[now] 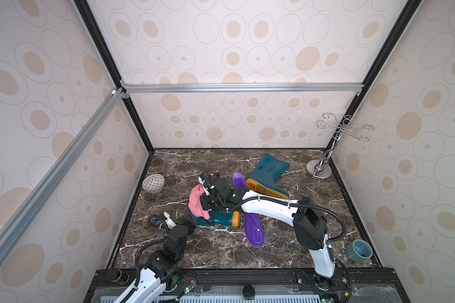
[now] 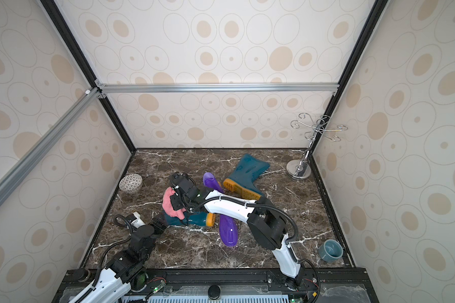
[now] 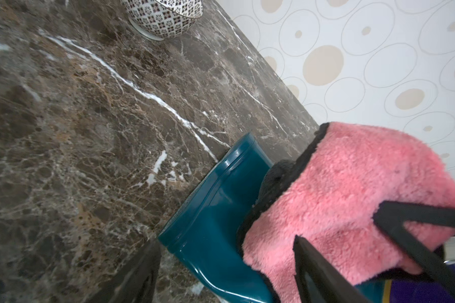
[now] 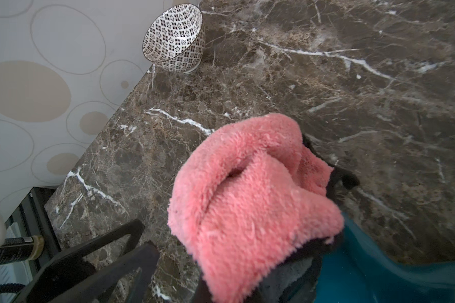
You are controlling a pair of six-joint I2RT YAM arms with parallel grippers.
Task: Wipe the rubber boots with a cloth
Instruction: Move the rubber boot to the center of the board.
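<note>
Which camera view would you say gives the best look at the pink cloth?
The right wrist view: the cloth fills the middle, bunched, with nothing in front of it. The left wrist view shows it, but black jaws cross it. In both top views it is small and partly covered by the right gripper.

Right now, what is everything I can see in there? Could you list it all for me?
far teal boot: one, dark teal, orange sole, lying near the back
near teal boot: one, dark teal, lying mid-table, partly under the cloth
purple boot: one, purple, lying under the right arm
cloth: one, pink, draped on the near teal boot
patterned bowl: one, black-and-white, by the left wall
blue-grey cup: one, front right corner
chrome rack: one, silver, back right corner
table: one, brown marble
arms: two, white and black
left tool: open, at the near teal boot's top
right tool: shut on the cloth
</note>
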